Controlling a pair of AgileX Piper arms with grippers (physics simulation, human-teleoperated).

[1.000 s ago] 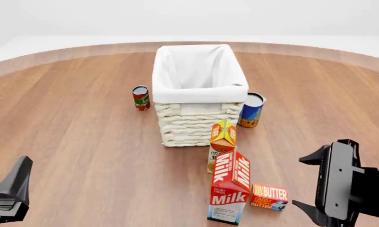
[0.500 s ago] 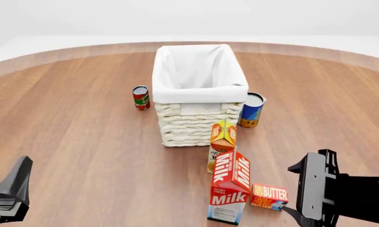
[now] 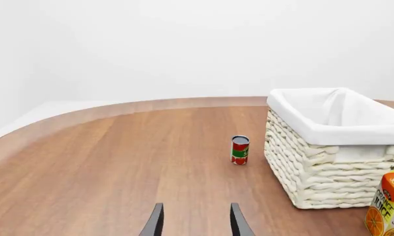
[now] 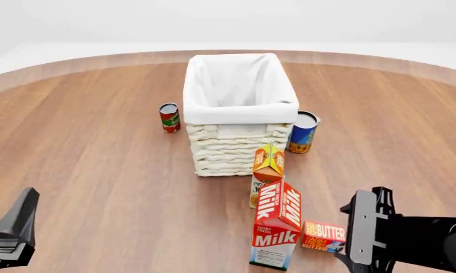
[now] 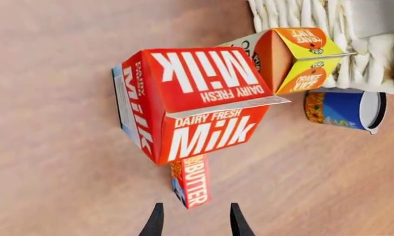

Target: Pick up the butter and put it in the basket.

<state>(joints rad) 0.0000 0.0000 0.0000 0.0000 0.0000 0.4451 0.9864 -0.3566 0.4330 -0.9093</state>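
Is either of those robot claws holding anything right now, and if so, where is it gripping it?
Nothing is held. The right gripper is open, its fingers short of the butter. The left gripper is open over bare table.

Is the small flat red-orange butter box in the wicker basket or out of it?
Out: the small red-orange butter box lies on the wooden table beside the milk carton.

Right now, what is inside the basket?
The basket shows only its white cloth lining; no object is visible inside. Its near wall hides the floor at the front, so something low there could not be seen.
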